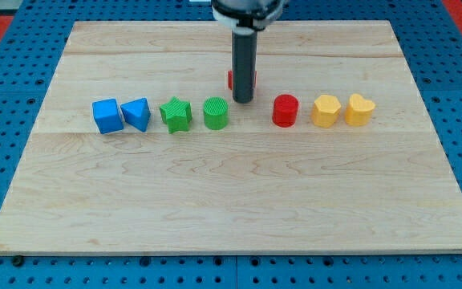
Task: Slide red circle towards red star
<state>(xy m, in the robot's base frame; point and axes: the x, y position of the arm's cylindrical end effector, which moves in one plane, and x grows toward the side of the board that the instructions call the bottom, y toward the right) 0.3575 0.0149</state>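
Note:
The red circle (285, 110) stands on the wooden board (231, 193), right of centre. The red star (230, 79) is mostly hidden behind my rod, up and to the left of the circle; only red edges show on either side of the rod. My tip (243, 101) rests on the board just in front of the star, between the green circle (216, 113) and the red circle, about a block's width to the red circle's left.
A blue cube (107, 116), a blue triangle (137, 114) and a green star (176, 115) lie in a row at the view's left. A yellow hexagon (326, 111) and a yellow heart (359, 110) sit right of the red circle.

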